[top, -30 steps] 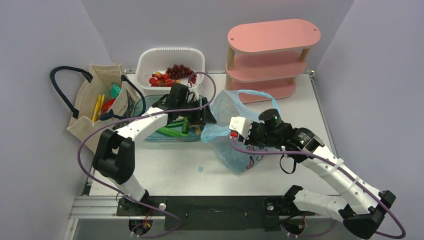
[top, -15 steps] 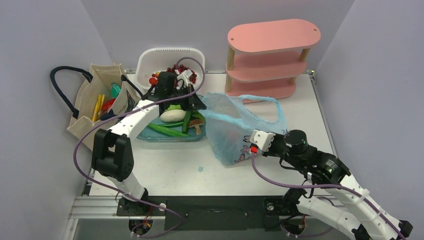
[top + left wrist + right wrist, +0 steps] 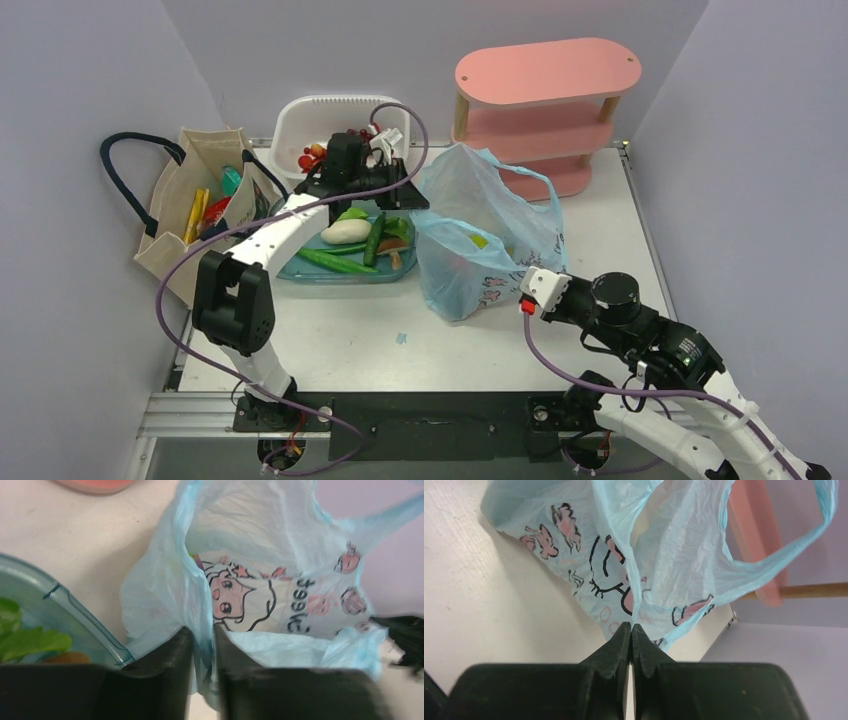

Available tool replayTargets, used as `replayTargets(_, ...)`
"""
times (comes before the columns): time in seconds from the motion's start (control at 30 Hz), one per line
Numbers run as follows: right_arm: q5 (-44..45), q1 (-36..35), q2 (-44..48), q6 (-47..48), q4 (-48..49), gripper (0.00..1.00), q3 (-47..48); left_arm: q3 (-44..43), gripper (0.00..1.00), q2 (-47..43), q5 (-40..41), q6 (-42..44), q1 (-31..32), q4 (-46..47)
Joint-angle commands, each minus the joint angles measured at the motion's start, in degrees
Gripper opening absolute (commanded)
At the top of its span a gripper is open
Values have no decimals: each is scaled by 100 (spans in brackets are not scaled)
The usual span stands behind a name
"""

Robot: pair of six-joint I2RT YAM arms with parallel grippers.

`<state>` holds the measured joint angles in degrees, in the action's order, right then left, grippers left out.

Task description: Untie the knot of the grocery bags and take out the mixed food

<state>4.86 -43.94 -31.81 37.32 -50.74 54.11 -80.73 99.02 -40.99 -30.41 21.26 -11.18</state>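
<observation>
- the blue bag (image 3: 478, 240) stands on the table (image 3: 350, 340), just right of the teal tub (image 3: 300, 270) and in front of the pink shelf (image 3: 545, 110).
- a second ago it slumped lower and flatter; now it stands taller, and its mouth is spread wide between the two arms.
- the left gripper (image 3: 202, 642) is opening at the bag's left rim, with a fold of the thin film between its dark fingers (image 3: 170, 655).
- a second ago it hung at the right edge of the tub; now it is farther back, by the front of the white basket (image 3: 300, 115), and the rim has gone with it.
- the white oval vegetable (image 3: 345, 231) in the tub, covered by that arm a second ago, now shows.
- the right gripper (image 3: 630, 632) is pressed together on a pinch of the bag's printed side.
- a second ago it reached over the bag's middle; now it is at the bag's near right corner, drawn back toward the near right of the table.
- one handle loop (image 3: 809, 545) hangs open and free on the shelf side.
- something yellow-green (image 3: 480, 240) shows inside the bag's mouth; i cannot tell what it is.
- the canvas tote (image 3: 190, 250) sits at the far left as before, with yellow, red and teal packets (image 3: 196, 215) inside.
</observation>
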Motion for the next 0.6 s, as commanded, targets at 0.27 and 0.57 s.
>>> replayTargets(0.27,-598,-51,-271,329,-372,0,363,-1195,44,-525,-1779,2955,-529,-1346)
replayTargets(0.57,-505,-55,-308,424,-115,0,305,-2093,49,-645,-991,4937,822,-2983)
